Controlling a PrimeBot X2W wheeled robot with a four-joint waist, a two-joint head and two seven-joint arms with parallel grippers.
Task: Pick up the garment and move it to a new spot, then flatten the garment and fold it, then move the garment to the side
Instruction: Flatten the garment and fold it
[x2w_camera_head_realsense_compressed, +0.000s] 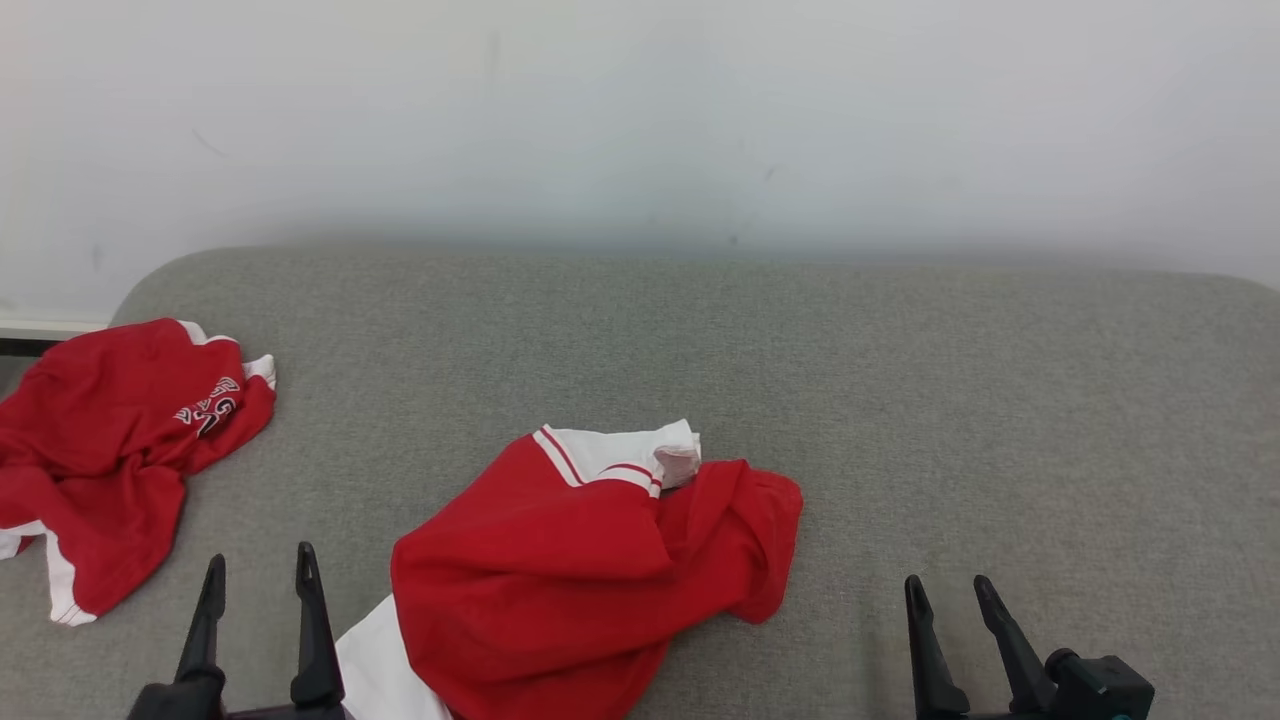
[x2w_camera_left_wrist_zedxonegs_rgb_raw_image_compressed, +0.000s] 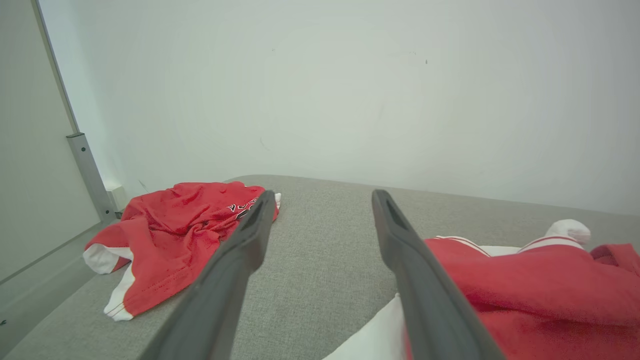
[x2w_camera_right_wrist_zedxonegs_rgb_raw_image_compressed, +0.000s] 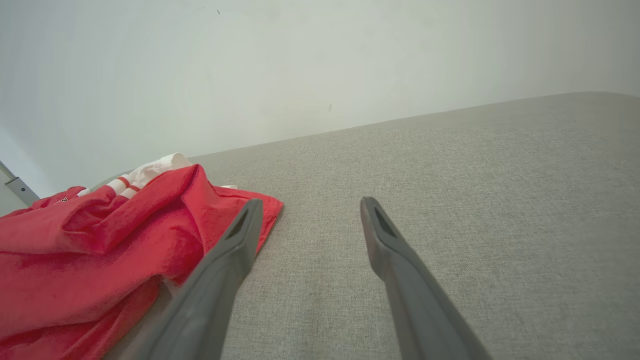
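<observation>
A crumpled red garment (x2w_camera_head_realsense_compressed: 590, 560) with white striped trim lies bunched on the grey cushioned surface (x2w_camera_head_realsense_compressed: 900, 400), near its front edge and centre-left. My left gripper (x2w_camera_head_realsense_compressed: 259, 560) stands open just to the left of it, with nothing between its fingers. In the left wrist view the same garment (x2w_camera_left_wrist_zedxonegs_rgb_raw_image_compressed: 525, 285) lies against the outer side of the right finger, and the left gripper (x2w_camera_left_wrist_zedxonegs_rgb_raw_image_compressed: 325, 195) spans bare fabric. My right gripper (x2w_camera_head_realsense_compressed: 947, 585) is open at the lower right, apart from the garment. In the right wrist view the garment (x2w_camera_right_wrist_zedxonegs_rgb_raw_image_compressed: 100, 250) sits left of the open right gripper (x2w_camera_right_wrist_zedxonegs_rgb_raw_image_compressed: 311, 201).
A second red garment (x2w_camera_head_realsense_compressed: 110, 450) with white trim and lettering lies crumpled at the surface's left end, seen as a red garment (x2w_camera_left_wrist_zedxonegs_rgb_raw_image_compressed: 175, 235) in the left wrist view. A pale wall (x2w_camera_head_realsense_compressed: 640, 120) runs behind. A grey metal post (x2w_camera_left_wrist_zedxonegs_rgb_raw_image_compressed: 90, 175) stands at the left.
</observation>
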